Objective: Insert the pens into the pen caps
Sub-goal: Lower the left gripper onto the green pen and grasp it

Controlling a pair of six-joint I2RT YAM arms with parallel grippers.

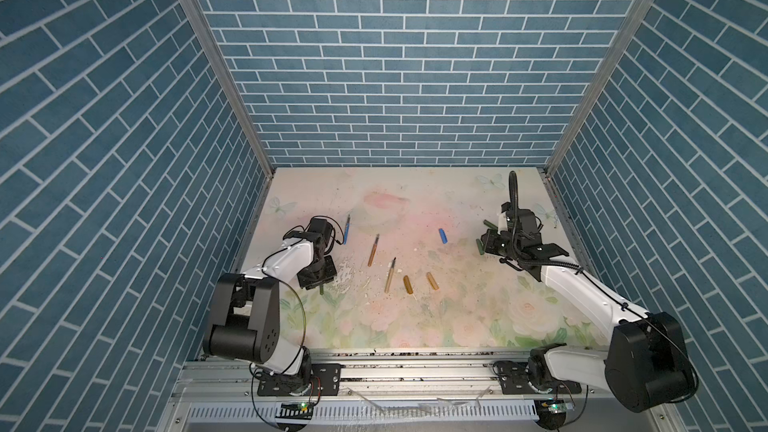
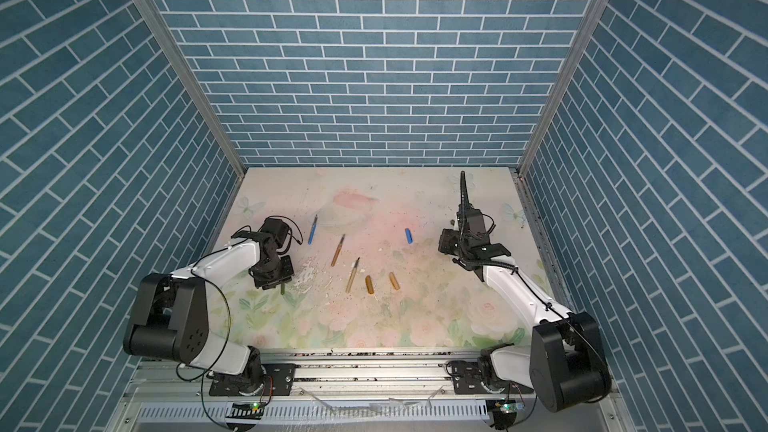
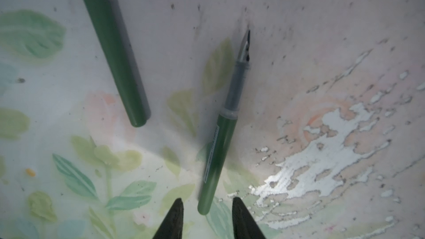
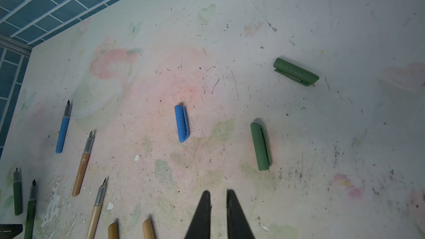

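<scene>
Both top views: five pens and five caps are lying loose and unjoined on the floral table (image 1: pixel 415 326). The blue pen (image 1: pixel 346 229) and the golden-brown pens (image 1: pixel 373 250) are lying mid-table, with the amber caps (image 1: pixel 408 285) just beside them and the blue cap (image 1: pixel 443 236) further right.
Left wrist view: the left gripper (image 3: pixel 208 217) is hanging with its jaws apart, straddling the blunt tail of a green pen (image 3: pixel 217 148). No contact is showing. A second green pen (image 3: pixel 112 49) is lying near.
Right wrist view: the right gripper (image 4: pixel 218 212) is hanging empty, jaws all but together, short of the nearer green cap (image 4: pixel 260 147). The far green cap (image 4: pixel 295 71) is lying well apart.
Handling: the pens are looking light, stiff and smooth, so likely to roll or slip. The nib (image 3: pixel 246 44) is looking delicate.
Hold: gripping the barrel mid-length is looking safest, leaving the nib end free. The cap is best taken across its body, with its mouth left unblocked.
</scene>
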